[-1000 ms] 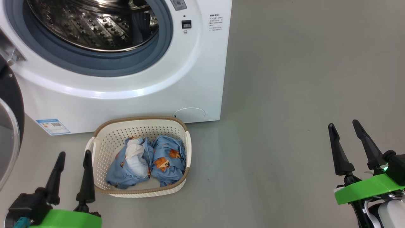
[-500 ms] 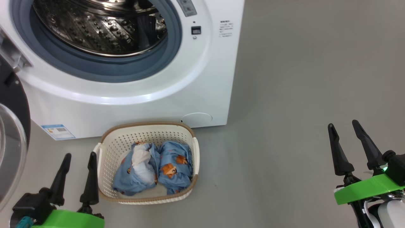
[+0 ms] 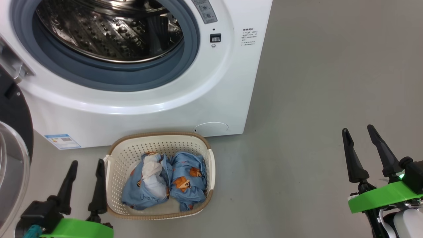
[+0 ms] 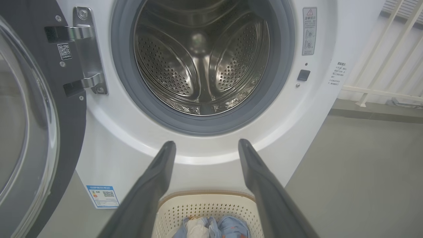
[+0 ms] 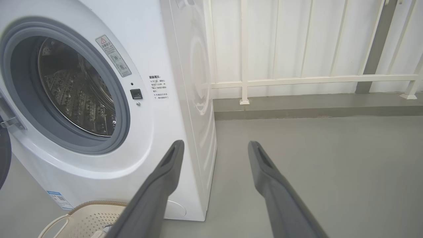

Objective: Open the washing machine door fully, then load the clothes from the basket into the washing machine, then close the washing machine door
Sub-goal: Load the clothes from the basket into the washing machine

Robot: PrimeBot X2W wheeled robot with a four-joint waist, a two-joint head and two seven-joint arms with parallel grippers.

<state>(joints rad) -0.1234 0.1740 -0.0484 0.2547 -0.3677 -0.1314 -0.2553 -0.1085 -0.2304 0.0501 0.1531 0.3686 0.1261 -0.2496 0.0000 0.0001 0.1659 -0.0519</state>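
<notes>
The white washing machine (image 3: 205, 96) stands with its steel drum (image 3: 109, 29) exposed. Its black-rimmed glass door (image 3: 13, 158) is swung open at the far left; the left wrist view shows the door (image 4: 36, 109) on its hinge. In front of the machine sits the cream basket (image 3: 201, 145) holding two light blue printed clothes bundles (image 3: 165, 180). My left gripper (image 3: 86, 163) is open, just left of the basket, with nothing between its fingers. Far to the right over bare floor, my right gripper (image 3: 358, 129) is open and empty.
Grey floor (image 3: 314, 82) stretches right of the machine. In the right wrist view a white railing and wall (image 5: 297, 79) stand behind the machine, with a low kerb (image 5: 314, 112) along the floor.
The whole head view has shifted right and down, so the camera has moved. Both grippers stay open and keep their places in the view.
</notes>
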